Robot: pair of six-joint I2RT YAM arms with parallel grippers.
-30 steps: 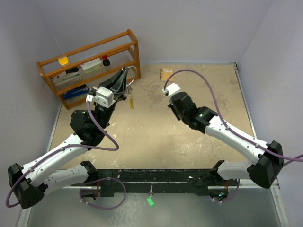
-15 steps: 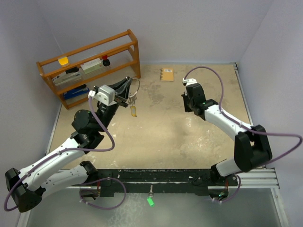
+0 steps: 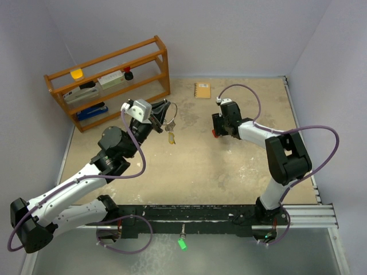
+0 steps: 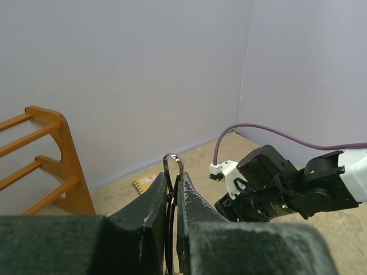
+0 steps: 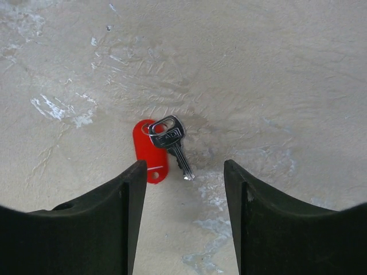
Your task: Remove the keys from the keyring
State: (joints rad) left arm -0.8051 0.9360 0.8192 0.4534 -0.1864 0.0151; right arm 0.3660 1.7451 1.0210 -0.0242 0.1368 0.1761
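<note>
Holding steady is advised | keyring (image 3: 170,109) is pinched tight in left gripper (image 4: 172,189), raised, keys (image 3: 170,132) dangling | right gripper (image 5: 183,189) is spread wide, empty, over red-tagged key (image 5: 169,137) laid on table (image 5: 287,86)

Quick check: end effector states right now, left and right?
Left end effector: closed on the keyring.
Right end effector: open, empty, above the red-tagged key.

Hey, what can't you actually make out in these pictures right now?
- Left wrist view: the left gripper hides all of the keyring but its top loop, so nothing hanging from it shows.
- Top view: the keys hanging under the ring are too small to count.
- Top view: the right gripper covers most of the red tag.
</note>
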